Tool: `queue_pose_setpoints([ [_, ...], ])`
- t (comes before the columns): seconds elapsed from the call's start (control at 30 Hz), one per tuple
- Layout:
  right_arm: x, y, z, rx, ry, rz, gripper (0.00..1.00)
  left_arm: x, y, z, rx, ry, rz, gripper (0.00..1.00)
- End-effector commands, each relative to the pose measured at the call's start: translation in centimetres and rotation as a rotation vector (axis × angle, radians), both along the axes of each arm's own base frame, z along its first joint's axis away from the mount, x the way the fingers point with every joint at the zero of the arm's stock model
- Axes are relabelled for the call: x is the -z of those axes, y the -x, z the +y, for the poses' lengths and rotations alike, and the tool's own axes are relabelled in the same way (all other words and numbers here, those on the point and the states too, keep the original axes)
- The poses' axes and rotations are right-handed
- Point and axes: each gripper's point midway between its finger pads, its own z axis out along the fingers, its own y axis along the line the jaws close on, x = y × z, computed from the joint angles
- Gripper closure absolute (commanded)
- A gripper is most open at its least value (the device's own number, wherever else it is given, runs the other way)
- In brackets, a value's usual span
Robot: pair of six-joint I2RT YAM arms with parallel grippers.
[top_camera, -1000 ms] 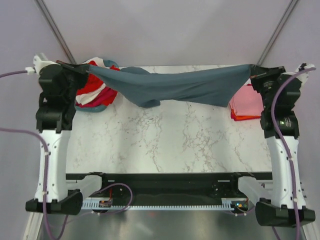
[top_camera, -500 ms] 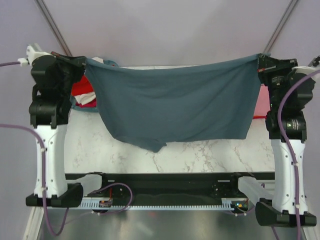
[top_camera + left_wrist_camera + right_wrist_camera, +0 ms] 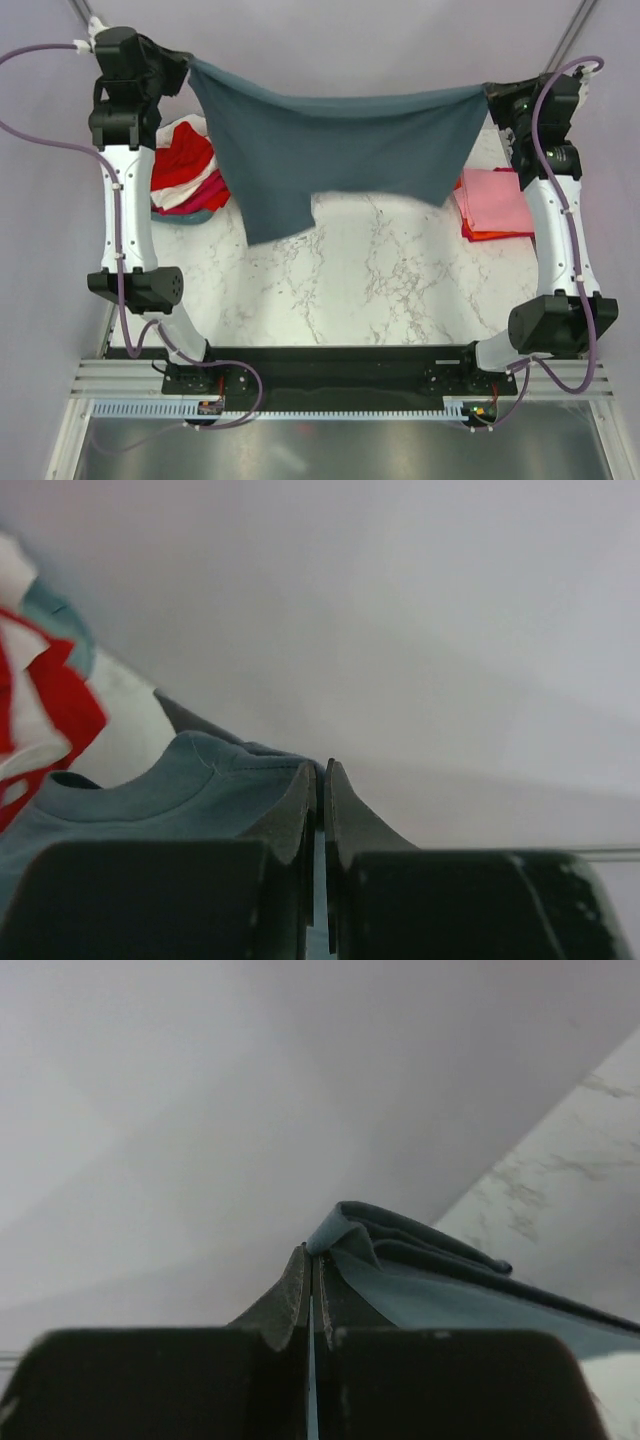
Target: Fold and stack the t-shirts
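Observation:
A slate blue-grey t-shirt (image 3: 340,150) hangs stretched in the air over the far part of the table. My left gripper (image 3: 188,68) is shut on its left corner and my right gripper (image 3: 488,92) is shut on its right corner. The cloth sags lowest at left of centre. In the left wrist view the gripper (image 3: 322,770) pinches the shirt (image 3: 170,790) near its collar. In the right wrist view the gripper (image 3: 311,1252) clamps a folded edge of the shirt (image 3: 440,1285). Folded pink and orange-red t-shirts (image 3: 498,200) lie stacked at the right.
A round teal basket (image 3: 185,215) at the far left holds crumpled red, white and magenta shirts (image 3: 185,165). The marble tabletop (image 3: 360,280) spreads below the hanging shirt. Both arms reach high toward the back wall.
Both grippers have moved toward the back, carrying the blue-grey shirt, which went from a bunched band to a hanging sheet. The pink stack shows again at the right.

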Motion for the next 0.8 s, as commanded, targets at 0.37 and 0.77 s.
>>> queue_pose_setpoints([
  [0.37,0.3,-6.1,0.4,-0.225,-0.152,-0.242,1.00,-3.3,-6.8,0.9,0.225,0.092,-0.390,0.98],
  [0.77,24.9,-2.5,0.9,-0.260,-0.164,0.175,1.00,19.2,0.8,0.8,0.158,0.093,-0.056,0.98],
])
